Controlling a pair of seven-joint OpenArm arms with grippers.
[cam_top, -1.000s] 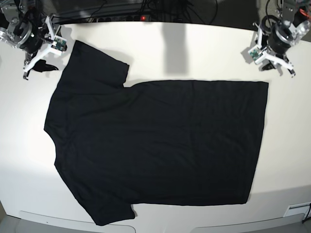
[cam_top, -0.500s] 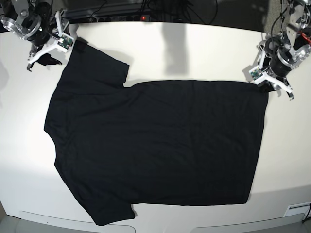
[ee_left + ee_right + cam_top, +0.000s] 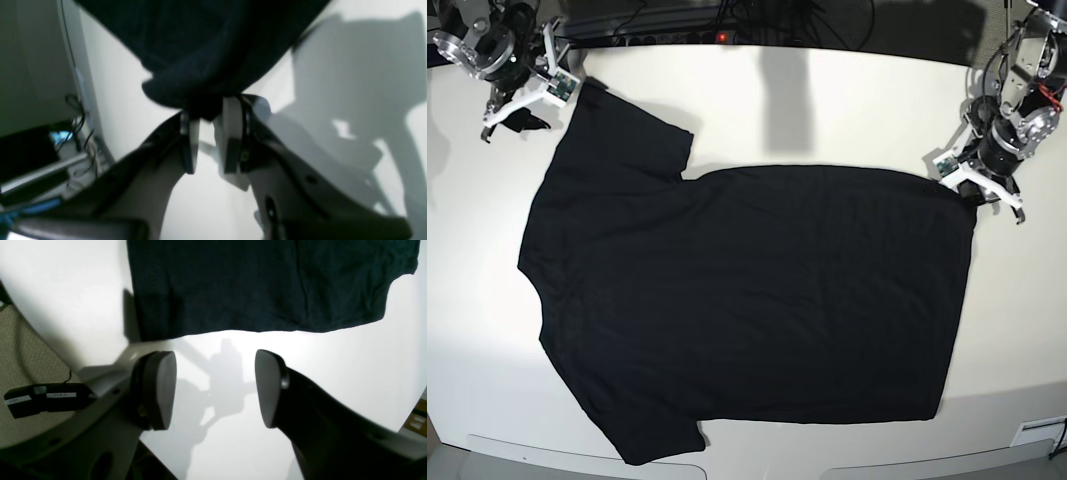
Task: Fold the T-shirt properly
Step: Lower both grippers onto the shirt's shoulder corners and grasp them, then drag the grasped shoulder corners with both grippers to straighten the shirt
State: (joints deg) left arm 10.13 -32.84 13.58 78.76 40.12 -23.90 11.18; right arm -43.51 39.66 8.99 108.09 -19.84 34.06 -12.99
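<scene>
The black T-shirt (image 3: 747, 290) lies spread flat on the white table (image 3: 827, 100), plain side up, its collar end to the left and its hem to the right. My left gripper (image 3: 980, 192) is at the hem's far right corner. In the left wrist view its fingertips (image 3: 208, 115) pinch a bunched fold of the T-shirt (image 3: 200, 50). My right gripper (image 3: 517, 113) hovers at the far left by the upper sleeve. The right wrist view shows it (image 3: 215, 386) wide open over bare table, just short of the T-shirt's sleeve edge (image 3: 267, 283).
Cables and a power strip (image 3: 717, 35) run along the table's back edge. The table's rounded edge and the floor (image 3: 20, 350) lie just behind my right gripper. A small white label (image 3: 1037, 432) sits at the front right corner.
My left gripper came down onto the hem's far right corner and narrowed onto the cloth. My right gripper barely moved and stayed open.
</scene>
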